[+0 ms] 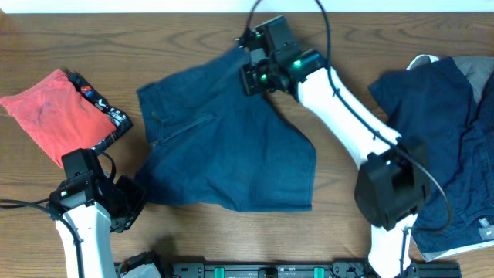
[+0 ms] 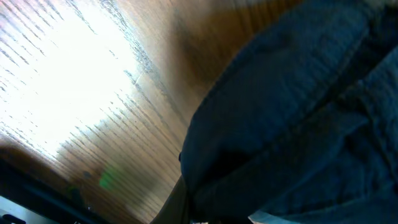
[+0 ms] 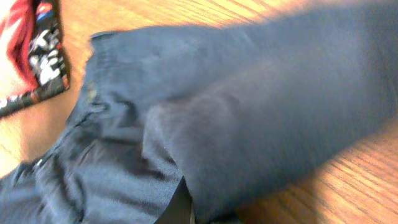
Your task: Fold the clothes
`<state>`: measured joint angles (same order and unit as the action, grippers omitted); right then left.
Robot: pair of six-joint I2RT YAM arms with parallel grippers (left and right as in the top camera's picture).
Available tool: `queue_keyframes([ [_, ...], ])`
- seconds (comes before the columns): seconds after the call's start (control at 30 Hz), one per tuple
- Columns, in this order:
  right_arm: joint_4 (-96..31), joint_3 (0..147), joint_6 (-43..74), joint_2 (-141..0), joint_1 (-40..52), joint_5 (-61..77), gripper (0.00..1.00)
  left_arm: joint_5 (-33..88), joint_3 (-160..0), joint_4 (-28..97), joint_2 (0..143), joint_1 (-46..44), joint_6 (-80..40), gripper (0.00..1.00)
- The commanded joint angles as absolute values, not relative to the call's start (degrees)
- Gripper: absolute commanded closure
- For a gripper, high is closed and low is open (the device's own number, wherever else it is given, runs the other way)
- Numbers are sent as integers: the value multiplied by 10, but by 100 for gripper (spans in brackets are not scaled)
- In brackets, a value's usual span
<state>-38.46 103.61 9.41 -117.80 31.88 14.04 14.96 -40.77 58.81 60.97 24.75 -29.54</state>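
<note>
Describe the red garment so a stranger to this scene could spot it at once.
Start at the wooden table and find the big navy shorts spread in its middle. Look left of them in the overhead view: the red garment lies there. It is the only red piece, smaller than the navy ones, with a black patterned waistband.

The white left arm [image 1: 86, 232] crouches at the near edge, left gripper [image 1: 131, 204] pinched shut on dark navy blue shorts [image 1: 231, 154]. The white right arm [image 1: 347, 116] stretches forward, right gripper [image 1: 249, 77] clamped on their far edge.
</note>
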Motion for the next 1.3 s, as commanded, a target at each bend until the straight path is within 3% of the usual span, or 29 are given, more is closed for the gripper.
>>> queue_keyframes([
  [0.0,-411,1033,25,-1207,369,52,99,136,-408,595,606,252,-289,93],
  [0.1,-422,1033,-7,-1235,408,15,96,136,-408,597,606,252,-282,93],
  [0.17,-423,1033,-14,-1256,427,-9,85,136,-408,597,606,252,-281,93],
  [0.3,-433,1034,63,-1265,438,-101,75,136,-408,597,606,252,-281,93],
  [0.43,-435,1034,124,-1246,414,-160,50,136,-408,597,606,252,-281,93],
  [0.47,-436,1034,131,-1237,404,-161,48,136,-408,597,606,252,-281,93],
  [0.7,-461,1034,163,-1172,310,-160,46,136,-408,597,606,252,-281,93],
  [0.77,-479,1034,177,-1167,279,-149,40,136,-408,597,606,252,-281,93],
  [1.03,-480,1012,188,-1201,164,95,36,136,-408,597,606,252,-281,93],
  [1.27,-396,1011,156,-1271,139,268,31,136,-408,597,606,252,-281,93],
])
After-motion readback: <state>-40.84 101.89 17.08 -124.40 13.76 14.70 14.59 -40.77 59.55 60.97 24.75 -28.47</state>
